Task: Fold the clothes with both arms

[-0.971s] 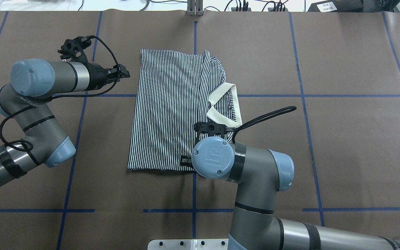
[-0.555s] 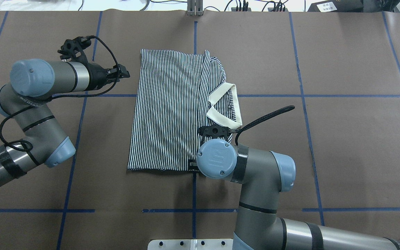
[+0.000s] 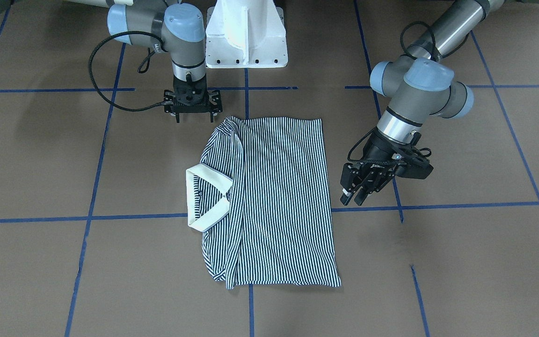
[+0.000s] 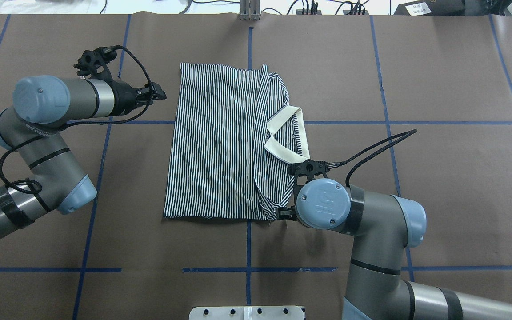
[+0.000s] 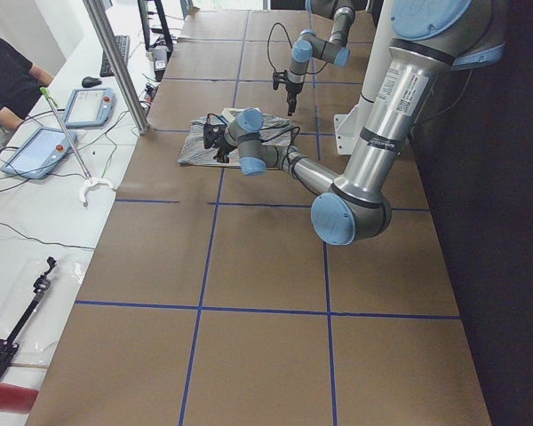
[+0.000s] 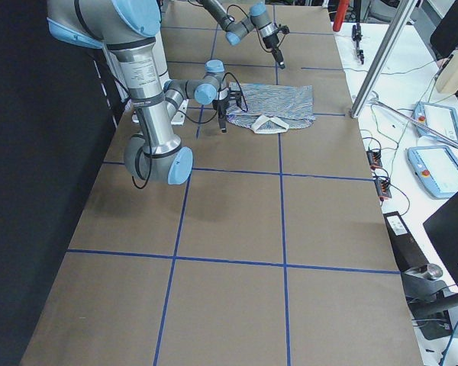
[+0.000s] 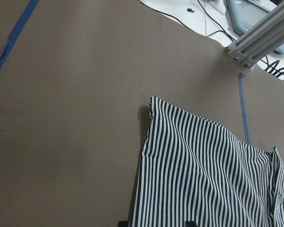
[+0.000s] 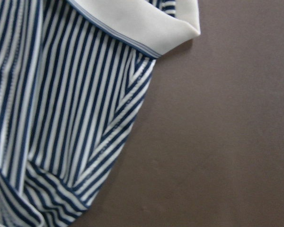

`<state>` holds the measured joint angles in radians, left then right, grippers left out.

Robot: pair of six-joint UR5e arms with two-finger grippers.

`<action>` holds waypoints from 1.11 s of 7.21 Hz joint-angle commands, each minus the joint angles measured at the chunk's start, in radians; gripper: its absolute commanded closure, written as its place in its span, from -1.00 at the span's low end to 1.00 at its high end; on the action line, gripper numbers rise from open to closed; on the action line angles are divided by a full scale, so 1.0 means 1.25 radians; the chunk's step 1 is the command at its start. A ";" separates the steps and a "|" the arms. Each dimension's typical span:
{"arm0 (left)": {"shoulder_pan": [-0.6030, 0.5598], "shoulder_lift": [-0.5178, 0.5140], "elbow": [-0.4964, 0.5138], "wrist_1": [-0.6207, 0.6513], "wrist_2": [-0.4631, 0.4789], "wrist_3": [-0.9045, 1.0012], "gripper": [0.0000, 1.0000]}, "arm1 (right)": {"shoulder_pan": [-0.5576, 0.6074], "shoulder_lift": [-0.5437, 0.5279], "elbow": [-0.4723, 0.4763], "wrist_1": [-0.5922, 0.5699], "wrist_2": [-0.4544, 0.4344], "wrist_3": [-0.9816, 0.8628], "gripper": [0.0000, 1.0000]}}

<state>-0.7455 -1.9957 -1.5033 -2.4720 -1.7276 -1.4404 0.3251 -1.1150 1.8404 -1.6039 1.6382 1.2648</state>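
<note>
Overhead exterior has the polo shirt (image 4: 216, 142) flat on the table (image 4: 451, 200). It is already a rough rectangle w/ one side flap turned in and the cream collar (image 4: 288, 138) along that edge.

Left gripper (image 4: 162, 94) hovers off the cloth, w/ the shirt's far corner just ahead of its tips. Left wrist cam catches only slivers of the tips at its bottom edge, set about half open w/ nothing between, so it is part open and empty.

Right gripper (image 3: 195, 118) points straight down. The shirt's corner on the collar side sits just beside it, toward the other arm. Front view shows its fingers apart, holding nothing. Overhead the wrist hides them, so I can't tell how close the tips are to the table.

Step in hand, as I read it: between folds, w/ the right arm placed for the next grasp and neither gripper on fabric.

- Next move prob. needs just the right gripper to come over a corner on its own side and pinch through all layers.
- It then lifts and carries the edge across so the panel doesn't skew.
- Right gripper must first shift onto the cloth, since it is beside it rather than above.
</note>
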 commanded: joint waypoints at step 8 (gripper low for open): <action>0.001 0.011 0.001 -0.003 0.000 0.000 0.00 | 0.026 0.189 -0.175 0.128 0.001 0.020 -0.56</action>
<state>-0.7446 -1.9892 -1.5012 -2.4731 -1.7285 -1.4402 0.3574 -0.8823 1.6409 -1.4846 1.6343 1.2908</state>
